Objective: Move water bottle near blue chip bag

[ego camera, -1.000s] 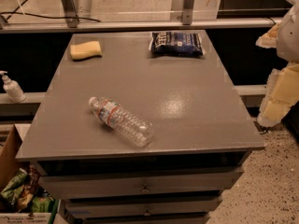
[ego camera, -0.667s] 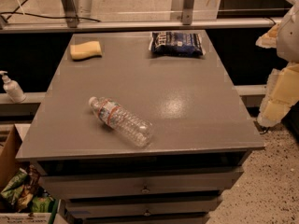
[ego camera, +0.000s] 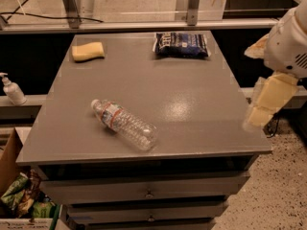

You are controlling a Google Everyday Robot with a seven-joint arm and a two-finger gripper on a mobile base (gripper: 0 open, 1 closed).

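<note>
The water bottle [ego camera: 124,123] lies on its side on the grey table [ego camera: 192,104], left of the middle near the front edge, its white cap pointing to the back left. The blue chip bag [ego camera: 182,44] lies flat at the back of the table, right of centre. The two are well apart. My gripper [ego camera: 261,111] hangs off the table's right edge, well above table height, on the white arm [ego camera: 290,42]. It is empty and far from the bottle.
A yellow sponge [ego camera: 88,51] lies at the back left of the table. A small white pump bottle [ego camera: 12,88] stands on a ledge to the left. A cardboard box [ego camera: 9,176] with snack bags sits on the floor at lower left. Drawers [ego camera: 148,193] are below the tabletop.
</note>
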